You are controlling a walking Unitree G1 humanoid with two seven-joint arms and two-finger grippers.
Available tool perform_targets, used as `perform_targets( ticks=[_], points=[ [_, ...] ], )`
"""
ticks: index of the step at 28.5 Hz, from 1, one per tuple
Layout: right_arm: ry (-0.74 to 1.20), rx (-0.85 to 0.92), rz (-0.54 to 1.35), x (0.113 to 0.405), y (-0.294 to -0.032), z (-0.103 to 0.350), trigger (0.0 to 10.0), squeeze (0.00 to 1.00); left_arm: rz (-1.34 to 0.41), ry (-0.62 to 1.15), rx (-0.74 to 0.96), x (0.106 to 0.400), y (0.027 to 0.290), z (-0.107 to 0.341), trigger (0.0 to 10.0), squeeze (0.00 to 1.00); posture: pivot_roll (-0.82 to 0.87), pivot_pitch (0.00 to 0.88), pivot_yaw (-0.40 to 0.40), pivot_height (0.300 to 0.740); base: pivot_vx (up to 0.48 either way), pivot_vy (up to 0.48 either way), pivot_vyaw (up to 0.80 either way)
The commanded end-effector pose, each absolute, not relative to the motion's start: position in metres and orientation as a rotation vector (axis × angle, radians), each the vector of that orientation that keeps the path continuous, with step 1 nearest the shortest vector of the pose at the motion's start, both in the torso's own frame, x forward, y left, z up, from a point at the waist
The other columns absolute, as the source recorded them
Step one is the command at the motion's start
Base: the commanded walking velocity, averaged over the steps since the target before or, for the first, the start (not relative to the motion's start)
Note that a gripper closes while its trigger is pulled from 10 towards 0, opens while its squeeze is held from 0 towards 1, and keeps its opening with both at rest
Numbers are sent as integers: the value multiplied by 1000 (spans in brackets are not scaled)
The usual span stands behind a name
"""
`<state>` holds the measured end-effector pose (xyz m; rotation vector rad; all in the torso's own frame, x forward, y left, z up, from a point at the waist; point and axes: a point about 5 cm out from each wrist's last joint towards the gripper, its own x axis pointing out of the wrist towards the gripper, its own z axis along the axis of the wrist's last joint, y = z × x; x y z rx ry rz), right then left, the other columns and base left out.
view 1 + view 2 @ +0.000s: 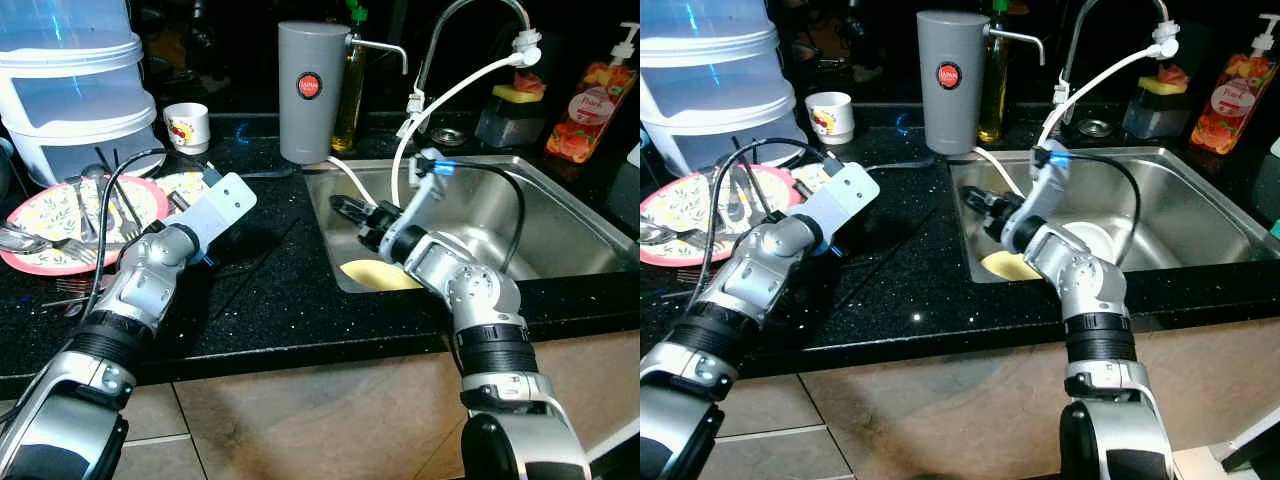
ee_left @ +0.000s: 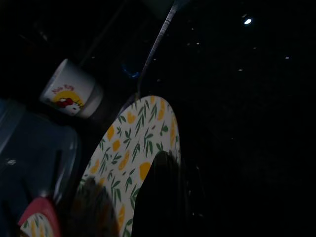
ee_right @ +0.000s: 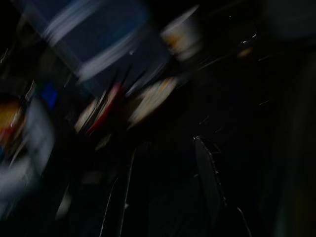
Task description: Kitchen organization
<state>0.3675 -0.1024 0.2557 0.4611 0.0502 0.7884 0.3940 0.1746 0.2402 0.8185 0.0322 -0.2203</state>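
While the right end effector (image 1: pixel 345 206) hangs over the near-left corner of the sink (image 1: pixel 560 215) with its fingers slightly apart and empty, the left end effector (image 2: pixel 128 207) sits at the leaf-patterned plate (image 2: pixel 136 153) on the desk (image 1: pixel 270 290). A dark finger (image 2: pixel 158 197) lies across the plate's rim, but I cannot tell whether the fingers have closed on it. A yellow plate (image 1: pixel 375 274) lies in the sink under the right arm. Left of the patterned plate, a pink plate (image 1: pixel 40 262) holds forks (image 1: pixel 60 243), with a mug (image 1: pixel 187 127) behind. The step looks like gathering dishes for the sink; next, the left side needs a firm rim grip before lifting.
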Motion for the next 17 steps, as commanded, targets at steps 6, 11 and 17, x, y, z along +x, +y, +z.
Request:
perform_targets(
  ticks=[6, 11, 17],
  points=[
    [158, 292, 842, 359, -94, 238, 10000, 0, -266, 67, 828, 393, 172, 226, 0, 0, 110, 87, -29, 740, 0, 0, 0],
    [165, 294, 784, 363, -99, 236, 10000, 0, -299, 14, 835, 391, 163, 230, 0, 0, 112, 85, -30, 740, 0, 0, 0],
    [150, 322, 674, 371, -113, 237, 10000, 0, -365, -136, 803, 384, 134, 243, 0, 0, 112, 85, -30, 740, 0, 0, 0]
  ],
)
